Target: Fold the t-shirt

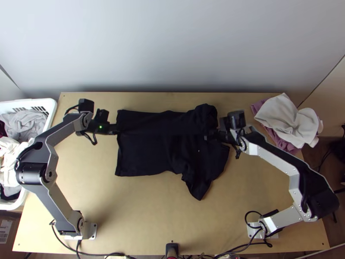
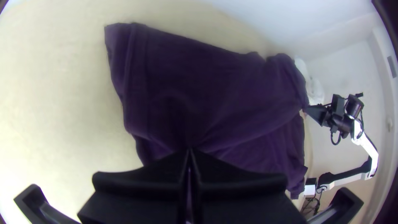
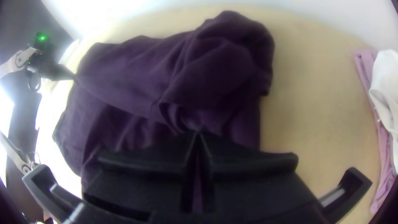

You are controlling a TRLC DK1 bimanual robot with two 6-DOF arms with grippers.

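Observation:
The black t-shirt lies across the upper middle of the table, its far part folded over toward the near side, the right portion bunched and a corner poking toward the near edge. At its left edge is my left gripper; in the left wrist view the left gripper is shut on the cloth of the t-shirt. My right gripper is at the shirt's right part; in the right wrist view the right gripper is shut on the folded edge of the t-shirt.
A white basket with clothes stands at the left. White cloth and mauve cloth lie piled at the table's right back corner. Bare table lies between the shirt and the near edge.

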